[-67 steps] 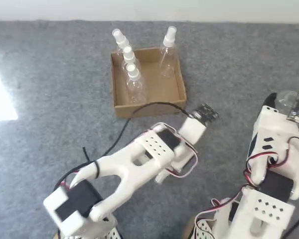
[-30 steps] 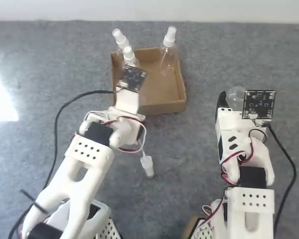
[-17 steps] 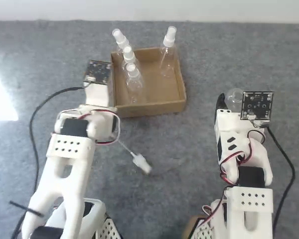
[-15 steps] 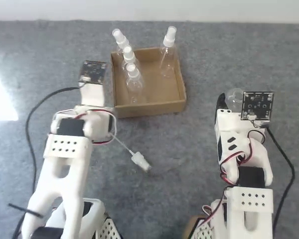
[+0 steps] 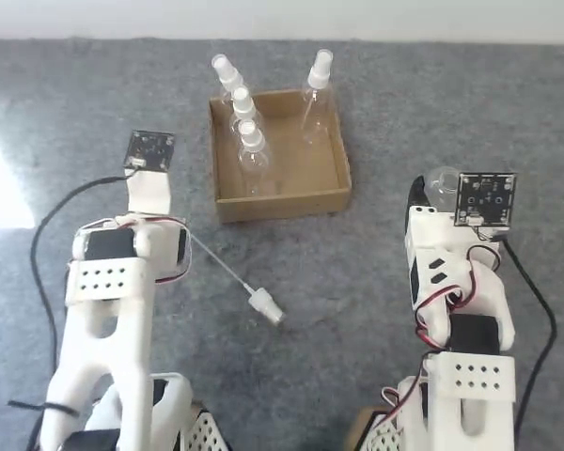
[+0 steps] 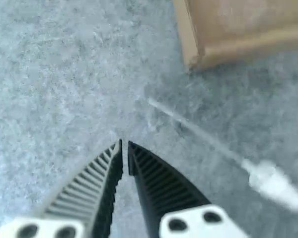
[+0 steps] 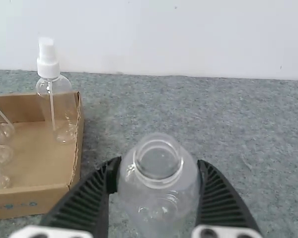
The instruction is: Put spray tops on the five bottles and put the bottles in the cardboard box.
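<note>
The cardboard box (image 5: 280, 204) stands at the back of the grey carpet and holds several clear bottles with white spray tops, such as one at its far right corner (image 5: 315, 99). A loose spray top (image 5: 264, 305) lies on the carpet in front of the box, its thin tube pointing toward the left arm. My left gripper (image 6: 125, 145) is shut and empty just above the carpet, beside the tube's end, near the box corner (image 6: 228, 44). My right gripper (image 7: 159, 168) is shut on an open-necked clear bottle (image 7: 158, 183), held upright to the right of the box (image 7: 35, 198).
Grey carpet covers the whole table, with a white wall behind it. Open carpet lies between the two arms and in front of the box. The left arm's black cable (image 5: 52, 235) loops to its left.
My left arm swung from the right, past the box front, to the box's left side. The loose spray top tipped over on the carpet. The right arm moved in early with its bottle, then stayed still.
</note>
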{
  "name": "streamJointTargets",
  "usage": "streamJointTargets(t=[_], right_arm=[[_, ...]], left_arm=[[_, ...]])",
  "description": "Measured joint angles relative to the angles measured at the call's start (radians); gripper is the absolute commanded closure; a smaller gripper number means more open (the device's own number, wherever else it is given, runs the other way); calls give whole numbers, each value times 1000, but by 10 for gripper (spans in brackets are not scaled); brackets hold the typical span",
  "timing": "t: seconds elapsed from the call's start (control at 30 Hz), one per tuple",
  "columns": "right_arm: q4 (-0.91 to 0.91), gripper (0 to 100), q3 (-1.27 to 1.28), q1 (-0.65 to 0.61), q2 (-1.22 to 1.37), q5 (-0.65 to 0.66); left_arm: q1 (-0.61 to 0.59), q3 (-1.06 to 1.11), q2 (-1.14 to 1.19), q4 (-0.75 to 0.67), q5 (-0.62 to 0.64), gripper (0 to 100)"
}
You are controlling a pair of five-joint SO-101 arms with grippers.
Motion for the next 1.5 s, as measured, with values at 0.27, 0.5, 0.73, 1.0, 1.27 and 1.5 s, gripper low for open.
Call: streamJointTargets(t=[0.27,0.5,0.73,1.0,1.27,1.5], right_arm=[[0,891,0,0,0,0],[0,891,0,0,0,0],[0,891,0,0,0,0],[0,891,0,0,0,21],[0,891,0,32,0,21],[0,891,0,44,0,21]], left_arm=[[5,0,-236,143,-170,979],[2,0,-391,219,-410,897],[34,0,-319,238,-535,828],[147,-28,-51,261,-735,825],[262,-170,210,321,-916,826],[368,-206,229,358,-1030,825]])
